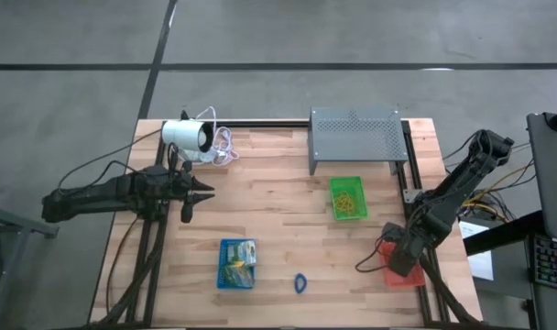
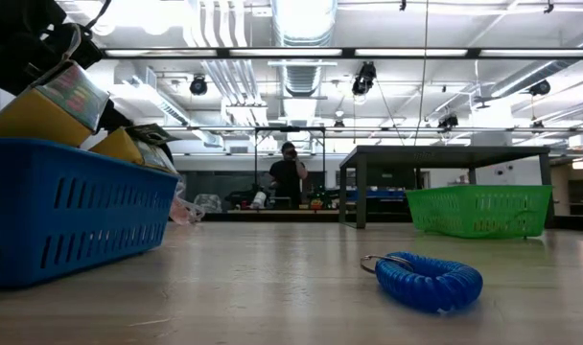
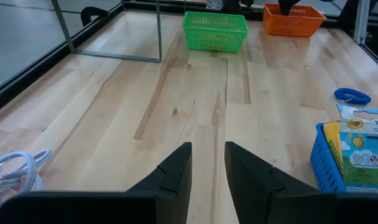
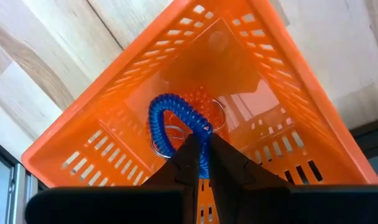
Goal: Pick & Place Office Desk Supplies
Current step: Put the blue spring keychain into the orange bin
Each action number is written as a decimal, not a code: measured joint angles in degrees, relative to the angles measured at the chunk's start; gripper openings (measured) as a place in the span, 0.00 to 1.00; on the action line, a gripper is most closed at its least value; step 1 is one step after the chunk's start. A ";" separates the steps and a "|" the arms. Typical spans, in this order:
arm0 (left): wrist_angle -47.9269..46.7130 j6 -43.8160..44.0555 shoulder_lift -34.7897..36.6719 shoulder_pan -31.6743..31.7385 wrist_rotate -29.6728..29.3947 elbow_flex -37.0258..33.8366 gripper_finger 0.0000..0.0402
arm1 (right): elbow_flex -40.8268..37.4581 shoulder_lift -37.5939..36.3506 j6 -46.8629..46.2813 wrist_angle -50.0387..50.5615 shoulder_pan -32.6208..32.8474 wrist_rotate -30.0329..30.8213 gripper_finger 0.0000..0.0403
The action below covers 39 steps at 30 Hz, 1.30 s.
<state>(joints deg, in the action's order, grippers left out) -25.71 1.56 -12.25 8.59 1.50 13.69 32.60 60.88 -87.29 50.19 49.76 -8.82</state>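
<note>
At the table's front edge in the high view, a blue coil loop [image 1: 300, 283] lay loose on the wood, with the blue tray [image 1: 236, 264] of green-and-white packets [image 1: 238, 257] just beside it on the left arm's side. Low down at table height, the same coil sat in the foreground, its small metal ring touching the boards, well apart from the green tray [image 2: 479, 211] farther back.

Over at the front right corner, the right arm folded down steeply from its base, elbow raised, its wrist pointing into the orange tray [image 1: 402, 266]. From its wrist camera, the right gripper [image 4: 201, 149] had its fingers pinched together on a second blue coil [image 4: 170, 124], holding it above the orange tray's floor, where a red coil [image 4: 198, 102] lay.

Further in, the left arm stretched out level from the left side over the left part of the table, its left gripper [image 1: 203, 191] above bare boards with the fingers [image 3: 176, 171] parted by a narrow gap and nothing between them.

Beyond that, the green tray held tan-yellow rubber bands [image 1: 346, 201]. Farthest back stood the grey perforated stand [image 1: 354, 136] and the white cylinder [image 1: 187, 136] with its coiled cable
</note>
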 joint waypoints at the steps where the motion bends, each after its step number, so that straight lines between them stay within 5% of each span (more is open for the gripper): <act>1: 0.00 0.01 0.00 0.00 0.00 0.00 0.25 | 0.00 0.00 0.33 0.02 0.00 0.00 0.05; 32: 0.00 0.00 0.00 0.01 0.00 0.00 0.25 | 0.14 -0.15 1.88 -2.44 0.66 -0.23 0.17; 39: 0.00 0.01 0.00 0.01 0.00 0.00 0.25 | 6.46 -1.52 1.75 7.56 0.66 0.19 0.17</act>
<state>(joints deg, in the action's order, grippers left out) -25.71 1.57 -12.25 8.60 1.50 13.69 39.06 59.36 -85.54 57.75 50.41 -8.63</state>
